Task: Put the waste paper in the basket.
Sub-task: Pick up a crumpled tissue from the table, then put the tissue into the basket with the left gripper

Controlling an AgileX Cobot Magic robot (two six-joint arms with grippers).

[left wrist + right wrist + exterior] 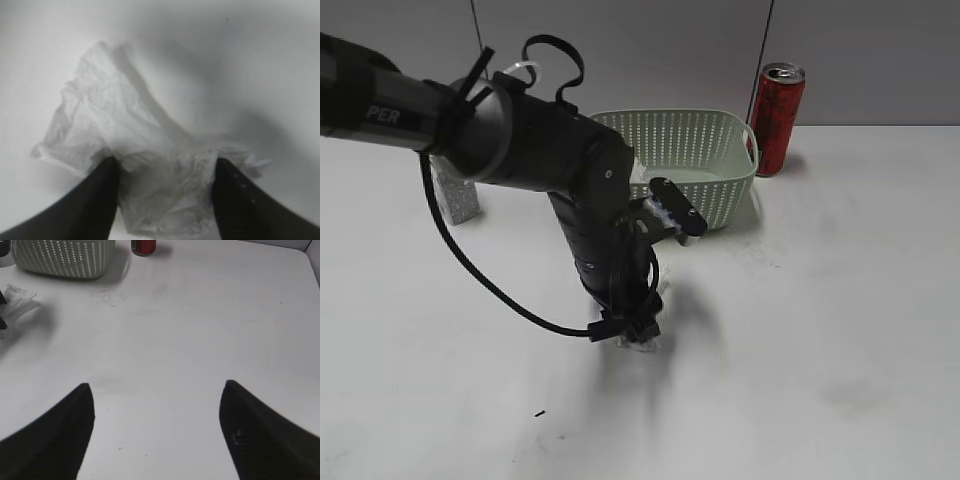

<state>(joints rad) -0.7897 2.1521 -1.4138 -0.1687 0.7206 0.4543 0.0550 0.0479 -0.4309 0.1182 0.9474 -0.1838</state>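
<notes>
One crumpled white waste paper wad [125,135] lies on the white table. In the left wrist view my left gripper [164,170] is open, with its two black fingers on either side of the wad's near part. In the exterior view the left gripper [632,332] points down at the table, and only a bit of the wad [647,346] shows under it. The wad also shows in the right wrist view [17,299]. The pale green basket [670,116] stands behind the left arm and appears again in the right wrist view [65,262]. My right gripper [157,395] is open and empty over bare table. Another white wad is in the basket, partly behind the left arm.
A tall red can [778,118] stands right of the basket, also in the right wrist view [143,246]. A small grey-white carton [458,200] stands at the left, partly behind the left arm. A cable loops off the left arm down to the left gripper.
</notes>
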